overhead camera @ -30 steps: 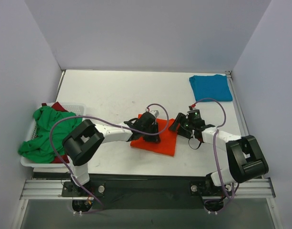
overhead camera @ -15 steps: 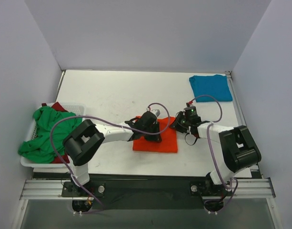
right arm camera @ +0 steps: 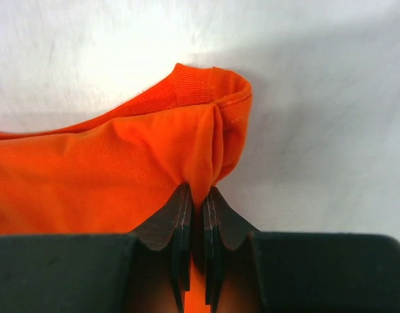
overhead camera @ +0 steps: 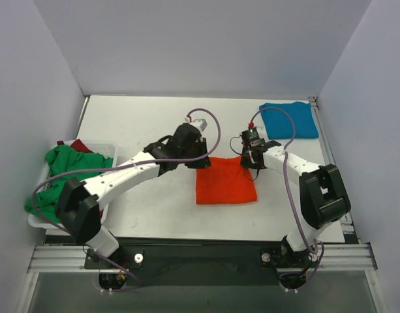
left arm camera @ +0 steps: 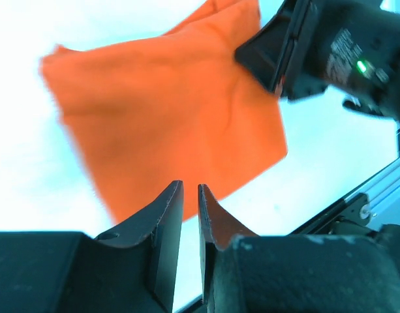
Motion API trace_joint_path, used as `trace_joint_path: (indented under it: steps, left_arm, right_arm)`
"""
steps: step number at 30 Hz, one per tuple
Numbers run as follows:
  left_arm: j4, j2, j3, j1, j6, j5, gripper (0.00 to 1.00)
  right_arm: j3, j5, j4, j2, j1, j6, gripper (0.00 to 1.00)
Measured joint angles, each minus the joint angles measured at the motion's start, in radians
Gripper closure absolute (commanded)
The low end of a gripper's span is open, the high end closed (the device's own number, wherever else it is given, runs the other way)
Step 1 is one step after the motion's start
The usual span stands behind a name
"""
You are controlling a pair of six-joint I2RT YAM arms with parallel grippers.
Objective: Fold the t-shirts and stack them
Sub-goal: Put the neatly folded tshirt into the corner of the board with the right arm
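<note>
An orange-red shirt [overhead camera: 226,186] lies folded into a flat, roughly square shape on the tabletop [overhead camera: 141,124], about midway between the two arms and a little toward the near edge.

The right gripper [right arm camera: 196,190] is at the shirt's far right corner. Its jaws are pressed together on a pinch of the cloth. In the right wrist view the fabric bunches into a ridge between the fingers, and the ribbed hem curls over just beyond them.

The left gripper [left arm camera: 188,188] is over the far left corner of the same shirt. Its wrist view looks down across most of the cloth, so it looks to be raised off it. The two fingers are only narrowly parted, with a thin slit between them, and I can see nothing caught in it. The black body of the right arm shows across the shirt from it, with a small green light lit on it.

A teal shirt [overhead camera: 289,120] lies folded flat in the far right corner of the tabletop, well apart from the orange-red one.

At the left edge stands a white basket [overhead camera: 103,147]. A crumpled green shirt [overhead camera: 59,179] is heaped in it and spills over its side. A bit of a dark red shirt [overhead camera: 80,146] shows behind the green one.
</note>
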Motion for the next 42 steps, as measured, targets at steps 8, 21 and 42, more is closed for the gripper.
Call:
trace_joint_path:
  steps: [8,21,42]
  left_arm:
    - [-0.120,-0.292,-0.068,0.120,0.081,-0.010,0.73]
    - [-0.215,-0.340,-0.134,0.204,0.174,-0.002,0.73]
    - [-0.211,-0.284,-0.170,0.274,0.253,0.066,0.74]
  right_arm:
    - [0.412,0.214,-0.212,0.211,-0.027,-0.231,1.00]
    - [1.118,0.414,-0.335,0.670,-0.148,-0.571,1.00]
    - [1.503,0.549,-0.212,0.866,-0.216,-0.914,1.00]
